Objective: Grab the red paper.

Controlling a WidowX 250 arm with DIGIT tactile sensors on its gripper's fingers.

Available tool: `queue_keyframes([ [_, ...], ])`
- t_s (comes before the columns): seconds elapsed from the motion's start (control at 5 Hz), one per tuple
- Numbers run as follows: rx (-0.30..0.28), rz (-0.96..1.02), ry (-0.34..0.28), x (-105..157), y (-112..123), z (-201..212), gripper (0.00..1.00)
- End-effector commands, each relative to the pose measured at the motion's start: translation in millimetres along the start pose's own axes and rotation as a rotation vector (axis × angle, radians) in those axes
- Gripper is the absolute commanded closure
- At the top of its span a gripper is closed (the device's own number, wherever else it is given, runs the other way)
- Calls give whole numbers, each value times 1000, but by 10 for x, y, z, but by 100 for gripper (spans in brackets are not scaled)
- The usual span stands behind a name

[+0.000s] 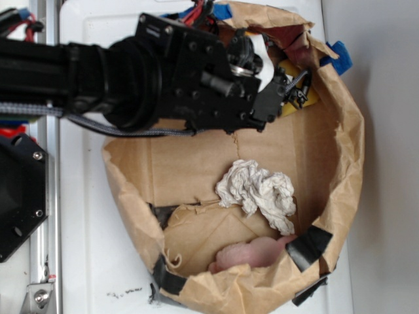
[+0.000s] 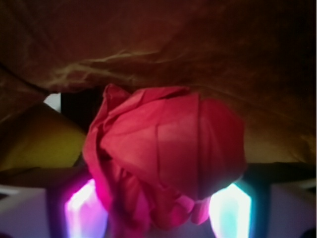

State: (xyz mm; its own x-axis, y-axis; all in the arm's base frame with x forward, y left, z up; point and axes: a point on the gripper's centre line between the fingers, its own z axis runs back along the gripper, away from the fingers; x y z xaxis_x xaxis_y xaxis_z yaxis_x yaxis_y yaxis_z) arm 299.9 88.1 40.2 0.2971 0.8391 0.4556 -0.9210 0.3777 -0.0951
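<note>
The red paper (image 2: 168, 153) is a creased bright red ball that fills the middle of the wrist view, right in front of the camera. It sits between my two lit fingers (image 2: 79, 213) and presses against both, bulging out above them. My gripper (image 2: 153, 218) is shut on it. In the exterior view the gripper (image 1: 298, 88) reaches into the top right corner of the brown paper bag (image 1: 340, 163), and the arm hides the red paper there.
A yellow sponge (image 2: 39, 144) lies just left of the red paper, showing beside the gripper (image 1: 311, 98). An off-white paper wad (image 1: 258, 190) and a pink soft object (image 1: 252, 254) lie lower in the bag. The bag wall (image 2: 198, 49) stands close behind.
</note>
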Motion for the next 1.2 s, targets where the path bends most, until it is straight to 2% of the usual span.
queue_keyframes([
  [0.0, -43, 20, -17, 123, -28, 71, 100],
  [0.6, -67, -6, 6, 149, -24, 145, 100],
  [1.0, -101, -60, 52, 162, -7, 259, 100],
])
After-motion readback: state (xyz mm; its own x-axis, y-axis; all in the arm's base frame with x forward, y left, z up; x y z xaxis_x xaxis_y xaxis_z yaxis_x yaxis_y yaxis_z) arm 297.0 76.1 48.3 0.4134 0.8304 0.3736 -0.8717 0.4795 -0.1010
